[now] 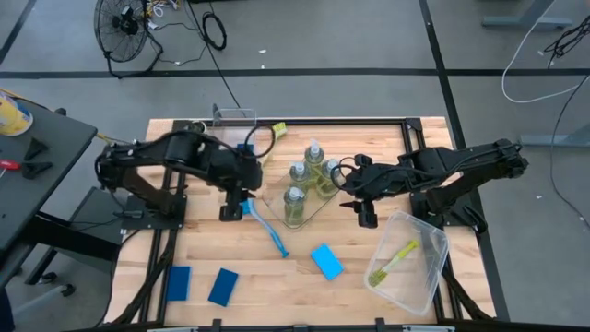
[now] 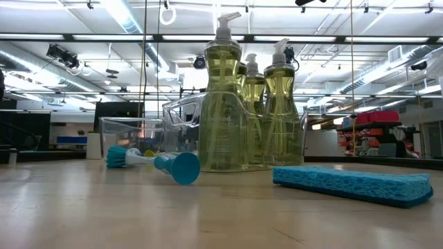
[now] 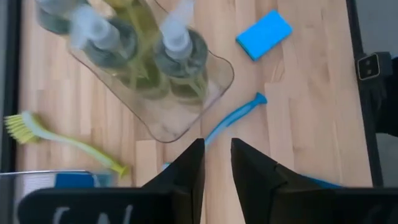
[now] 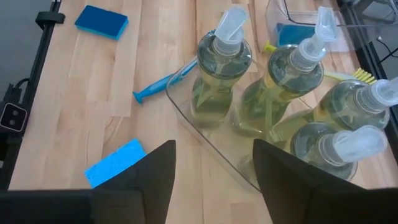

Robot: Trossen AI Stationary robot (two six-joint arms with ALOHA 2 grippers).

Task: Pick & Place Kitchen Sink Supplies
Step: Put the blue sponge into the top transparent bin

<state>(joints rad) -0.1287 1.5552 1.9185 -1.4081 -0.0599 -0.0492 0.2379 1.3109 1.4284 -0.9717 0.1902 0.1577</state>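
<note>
The blue dish brush [image 1: 267,229] lies flat on the table, its handle [image 3: 233,118] running from beside the clear tray [image 3: 168,127] toward the front edge. My left gripper [image 1: 230,214] hangs above the brush's head end. Its fingers [image 3: 193,171] stand a narrow gap apart with nothing between them. Several bottles of yellow-green liquid [image 1: 309,180] stand upright on the tray. My right gripper [image 1: 367,217] hovers open beside the tray's right edge [image 4: 211,140], also holding nothing. Three blue sponges [image 1: 325,261] [image 1: 222,286] [image 1: 179,282] lie flat near the front edge.
A clear bin [image 1: 419,277] at the front right holds a yellow-green brush [image 1: 392,261]. A second clear bin [image 1: 235,117] stands at the far edge with a blue sponge [image 3: 71,180] in it, and another yellow-green brush [image 3: 62,140] lies beside it.
</note>
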